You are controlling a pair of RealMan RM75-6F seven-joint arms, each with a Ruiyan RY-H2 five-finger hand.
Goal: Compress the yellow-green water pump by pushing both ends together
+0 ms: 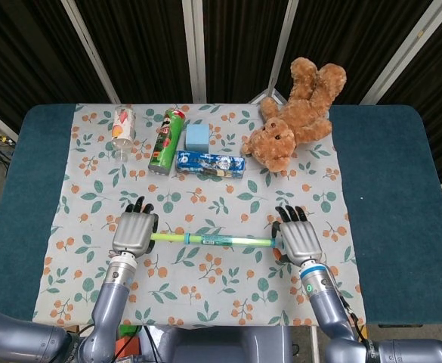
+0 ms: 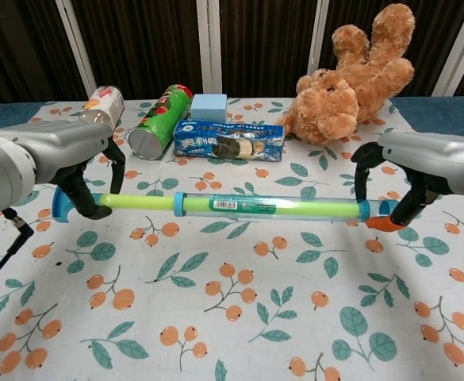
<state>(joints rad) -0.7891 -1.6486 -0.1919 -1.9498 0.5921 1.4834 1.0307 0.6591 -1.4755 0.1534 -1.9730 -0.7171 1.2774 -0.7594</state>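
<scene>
The yellow-green water pump [image 1: 213,240] [image 2: 263,206] lies level between my two hands, just above the floral cloth [image 1: 205,287]. Its green rod sits mostly inside the clear tube, with a short length showing at the left. My left hand [image 1: 135,233] [image 2: 57,159] holds the blue handle end [image 2: 61,213] with its fingers curled around it. My right hand [image 1: 300,240] [image 2: 426,159] holds the clear tube's end [image 2: 382,224] in the same way. In the head view, both hands cover the pump's ends.
Along the back of the cloth lie a plastic bottle [image 1: 122,125], a green chips can [image 1: 166,141], a light-blue box [image 1: 197,137], a blue cookie pack [image 1: 210,163] and a brown teddy bear [image 1: 296,113]. Dark blue table edges [image 1: 391,189] flank the cloth.
</scene>
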